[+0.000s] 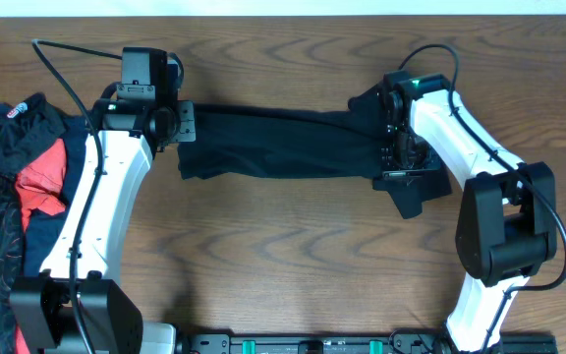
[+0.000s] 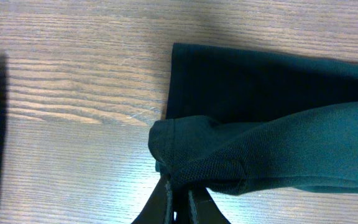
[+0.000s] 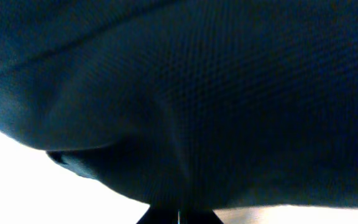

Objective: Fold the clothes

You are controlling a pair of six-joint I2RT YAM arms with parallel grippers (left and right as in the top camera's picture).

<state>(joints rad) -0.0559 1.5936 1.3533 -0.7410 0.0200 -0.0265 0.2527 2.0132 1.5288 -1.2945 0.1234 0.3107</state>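
We hold the black garment (image 1: 273, 143), stretched across the middle of the table (image 1: 293, 256), with left gripper (image 2: 178, 199) and right gripper (image 1: 398, 159) clamped on its ends; lift evenly, keeping it taut.

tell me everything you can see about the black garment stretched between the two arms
The black garment is a soft, fine-knit fabric, folded into a long band lying across the wooden table. A hemmed edge shows at its left end. The left gripper is shut on a fold there, the right gripper on the other end, where a loose corner sticks out.
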